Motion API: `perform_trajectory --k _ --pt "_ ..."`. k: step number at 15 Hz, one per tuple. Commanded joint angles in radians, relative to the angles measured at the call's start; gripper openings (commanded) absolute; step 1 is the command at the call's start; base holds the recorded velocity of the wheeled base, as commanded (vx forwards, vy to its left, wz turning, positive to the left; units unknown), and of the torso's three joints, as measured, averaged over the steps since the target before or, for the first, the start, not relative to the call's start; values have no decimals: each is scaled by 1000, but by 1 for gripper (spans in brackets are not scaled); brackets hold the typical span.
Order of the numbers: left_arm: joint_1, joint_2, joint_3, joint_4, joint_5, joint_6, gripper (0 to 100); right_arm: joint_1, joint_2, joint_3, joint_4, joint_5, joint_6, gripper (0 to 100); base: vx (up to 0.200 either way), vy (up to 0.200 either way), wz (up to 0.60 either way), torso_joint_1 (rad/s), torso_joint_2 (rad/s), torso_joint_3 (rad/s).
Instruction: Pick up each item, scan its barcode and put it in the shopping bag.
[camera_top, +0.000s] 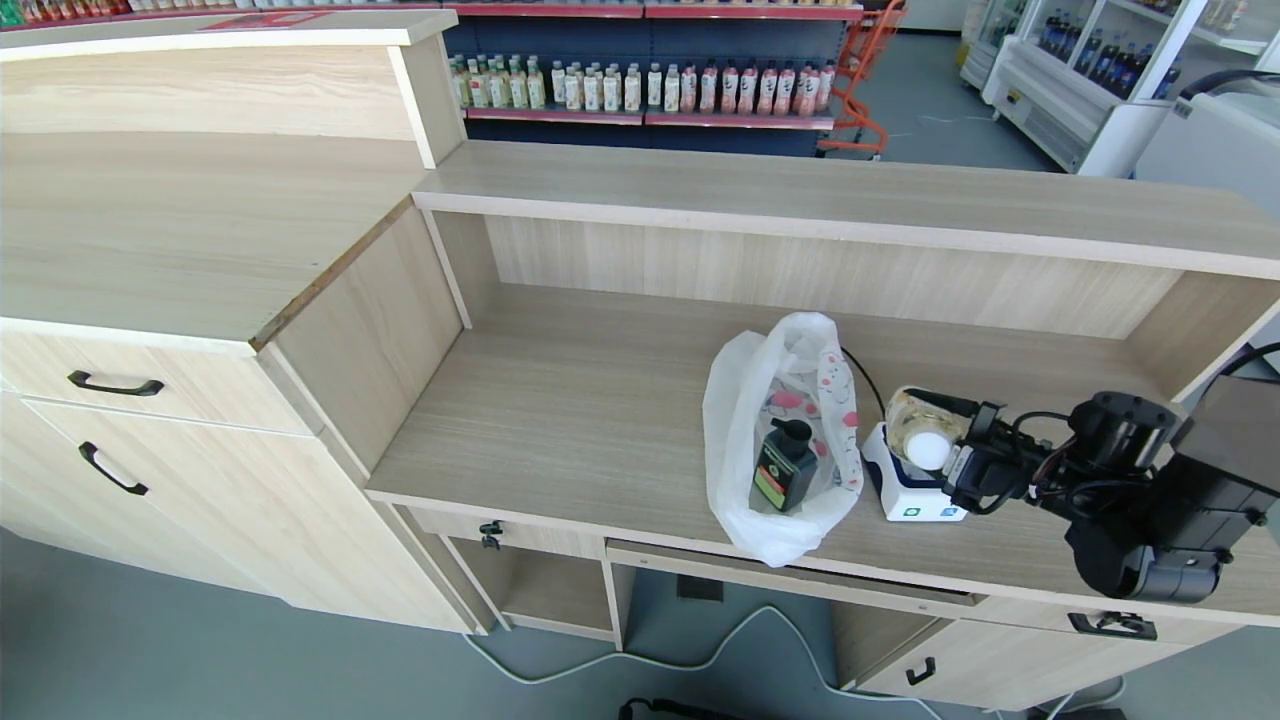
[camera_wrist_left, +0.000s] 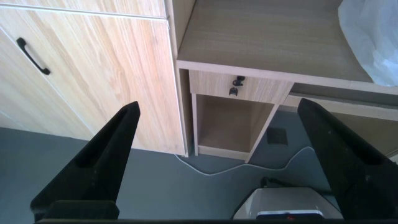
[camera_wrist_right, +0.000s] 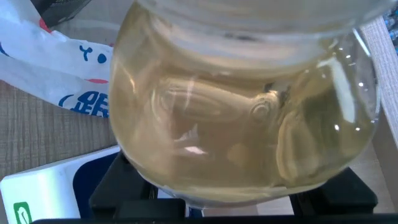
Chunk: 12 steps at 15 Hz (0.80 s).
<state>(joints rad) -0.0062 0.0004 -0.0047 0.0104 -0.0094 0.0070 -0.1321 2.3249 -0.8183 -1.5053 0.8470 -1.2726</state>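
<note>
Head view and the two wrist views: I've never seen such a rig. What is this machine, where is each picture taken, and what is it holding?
This is a two-armed robot at a wooden shop counter. The wide picture comes from its head camera, the other two from cameras on its wrists. Its right gripper holds a clear bottle of pale yellow liquid over a white-and-blue barcode scanner. Beside that, a white shopping bag holds a dark bottle. The left gripper hangs open and empty.

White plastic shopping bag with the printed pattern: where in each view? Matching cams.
Head: white plastic shopping bag midway along the light wood counter, beside the white-and-blue scanner.
Left wrist: bag on the countertop, near its front edge.
Right wrist: bag beyond the clear bottle of yellowish liquid, by the scanner.
Shared: the counter.
</note>
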Motion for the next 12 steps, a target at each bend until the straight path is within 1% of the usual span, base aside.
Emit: perform_trajectory --k 1,4,9,11,12 --pt "0 0 0 0 0 -1 100 -12 -16 38 -1 1 -4 0 0 0 0 0 0 0" --pt "0 0 0 0 0 -1 100 -17 -29 59 -15 1 -4 0 0 0 0 0 0 0" --pt "0 0 0 0 0 1 100 -20 -65 56 -16 0 21 0 0 0 0 0 0 0" --pt "0 0 0 0 0 1 100 -21 -147 57 -13 -8 136 0 0 0 0 0 0 0" --pt "0 0 0 0 0 -1 100 -27 -219 64 4 -13 236 0 0 0 0 0 0 0"
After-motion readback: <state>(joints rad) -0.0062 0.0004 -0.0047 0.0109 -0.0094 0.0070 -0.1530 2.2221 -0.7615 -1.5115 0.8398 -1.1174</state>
